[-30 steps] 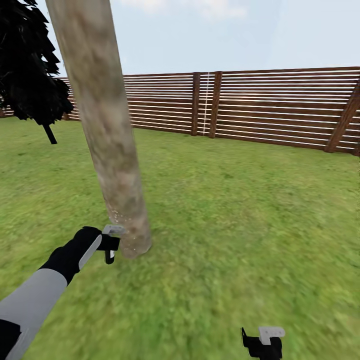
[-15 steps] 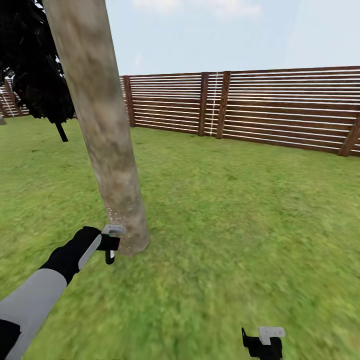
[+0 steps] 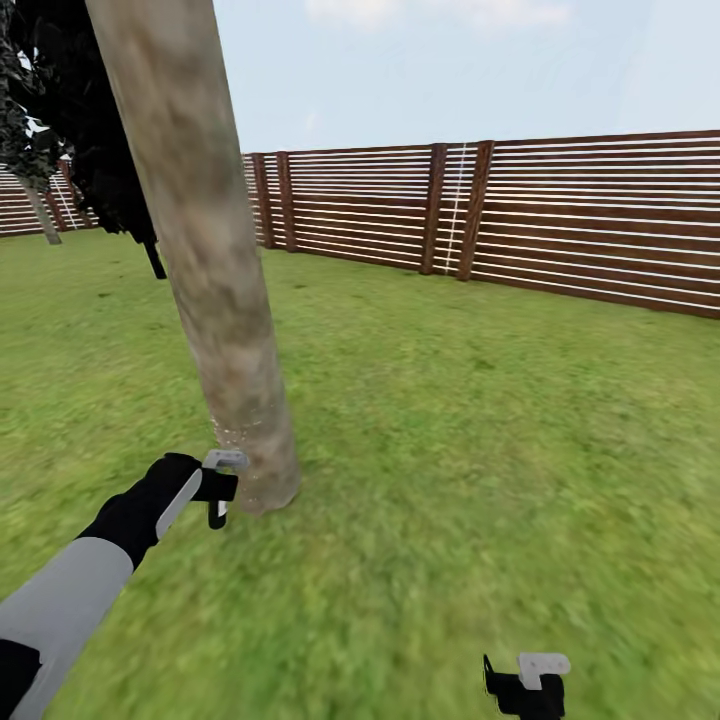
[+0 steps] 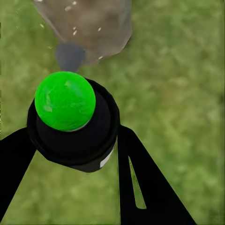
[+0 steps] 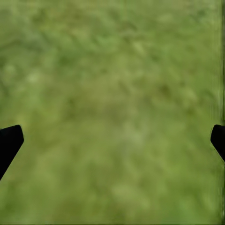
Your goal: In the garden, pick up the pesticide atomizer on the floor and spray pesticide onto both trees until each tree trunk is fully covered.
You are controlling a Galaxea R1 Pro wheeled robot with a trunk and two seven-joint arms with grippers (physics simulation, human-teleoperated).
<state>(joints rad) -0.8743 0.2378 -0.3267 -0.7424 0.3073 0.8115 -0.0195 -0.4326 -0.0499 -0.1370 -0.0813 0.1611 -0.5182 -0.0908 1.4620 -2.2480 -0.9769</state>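
While the left gripper [image 3: 219,487] sits low beside the base of the tree trunk [image 3: 205,250], its fingers [image 4: 140,187] are clamped round the pesticide atomizer [image 4: 70,122], green cap [image 4: 64,101] up and nozzle facing the bark. In the head view that puts the sprayer at about 8 o'clock, just beside the trunk's foot. Fine white specks of pesticide [image 3: 232,436] dot the lowest stretch of bark, and the left wrist view catches a few more flecks [image 4: 75,32] on the trunk.

Spraying this 1 trunk looks to be the step in hand, and early going: only the bottom shows specks, the mottled bark above looks bare. The next move likely calls for lifting the nozzle up the trunk and working round it, then on to the other tree.

Down at 5 o'clock the right gripper [image 3: 524,688] hangs over the grass [image 5: 117,112], fingers spread wide and holding nothing. Beyond, at 1 o'clock, runs the wooden fence [image 3: 560,220]
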